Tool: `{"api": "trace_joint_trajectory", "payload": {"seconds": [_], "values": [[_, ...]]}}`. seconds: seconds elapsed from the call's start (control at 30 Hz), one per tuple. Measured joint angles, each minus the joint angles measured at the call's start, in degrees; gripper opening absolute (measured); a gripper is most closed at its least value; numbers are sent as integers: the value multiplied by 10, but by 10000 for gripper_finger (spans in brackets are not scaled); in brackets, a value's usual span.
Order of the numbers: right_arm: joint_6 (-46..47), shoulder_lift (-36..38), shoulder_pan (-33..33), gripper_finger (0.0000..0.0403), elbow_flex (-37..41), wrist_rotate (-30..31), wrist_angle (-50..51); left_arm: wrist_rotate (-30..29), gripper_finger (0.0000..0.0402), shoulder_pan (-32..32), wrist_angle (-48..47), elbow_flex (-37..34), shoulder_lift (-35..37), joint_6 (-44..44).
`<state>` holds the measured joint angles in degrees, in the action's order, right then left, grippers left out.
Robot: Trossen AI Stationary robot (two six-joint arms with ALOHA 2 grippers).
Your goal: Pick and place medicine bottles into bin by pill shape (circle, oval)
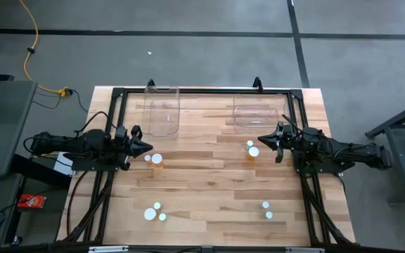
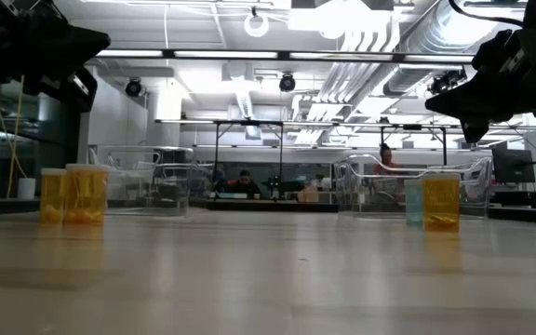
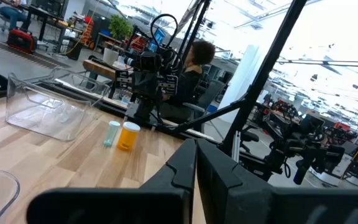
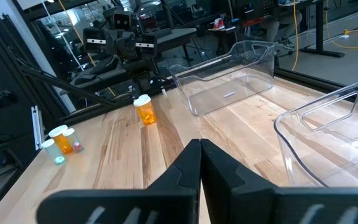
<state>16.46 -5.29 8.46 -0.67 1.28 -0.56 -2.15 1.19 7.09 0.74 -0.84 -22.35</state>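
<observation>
Small white-capped medicine bottles stand upright on the wooden table in several groups. Two stand by my left gripper (image 1: 153,159). An amber one and a pale one (image 1: 252,149) stand by my right gripper (image 3: 128,135). A cluster stands near the front left (image 1: 155,212) and a pair near the front right (image 1: 267,209). My left gripper (image 1: 146,147) (image 3: 196,163) hangs shut above the table's left side, pointing level toward the middle. My right gripper (image 1: 262,140) (image 4: 200,163) hangs shut at the right side, facing it. Neither touches a bottle.
Two clear plastic bins sit side by side at the table's far edge, one at the left (image 1: 162,109) and one at the right (image 1: 259,112). A black frame (image 1: 202,91) runs around the table. Bare wood lies between the two grippers.
</observation>
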Motion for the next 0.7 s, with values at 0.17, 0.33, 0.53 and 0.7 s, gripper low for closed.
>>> {"api": "trace_joint_trajectory", "payload": {"seconds": [0.17,0.33,0.53,0.7], "values": [[0,0,0,0,0,0,0,0,3,0,0,0,0,0],[0,0,0,0,0,0,0,0,3,0,4,0,0,-1],[0,0,0,0,0,0,0,-26,3,0,26,0,0,-73],[0,0,0,0,0,0,0,-120,4,0,149,3,-17,-145]]}}
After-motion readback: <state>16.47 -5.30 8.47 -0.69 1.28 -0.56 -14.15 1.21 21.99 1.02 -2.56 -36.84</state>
